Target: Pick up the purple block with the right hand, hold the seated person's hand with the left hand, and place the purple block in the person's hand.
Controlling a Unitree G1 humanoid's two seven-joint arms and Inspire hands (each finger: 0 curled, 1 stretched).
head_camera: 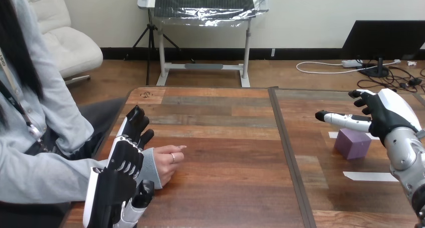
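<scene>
The purple block (352,144) sits on the right half of the wooden table (225,153). My right hand (388,112) hovers just above and behind it, open, with its thumb stretched out to the left over the block and nothing held. At the table's left edge the person's hand (168,163) rests on the wood, loosely curled with its fingers pointing right. My left hand (123,160) stands upright in front of the person's wrist in my view, open with fingers straight and pointing away from me. I cannot tell whether the two touch.
Two white tape strips lie on the right half of the table, one (368,176) in front of the block and one (333,135) behind it. A dark seam (288,153) runs front to back between the table's two halves.
</scene>
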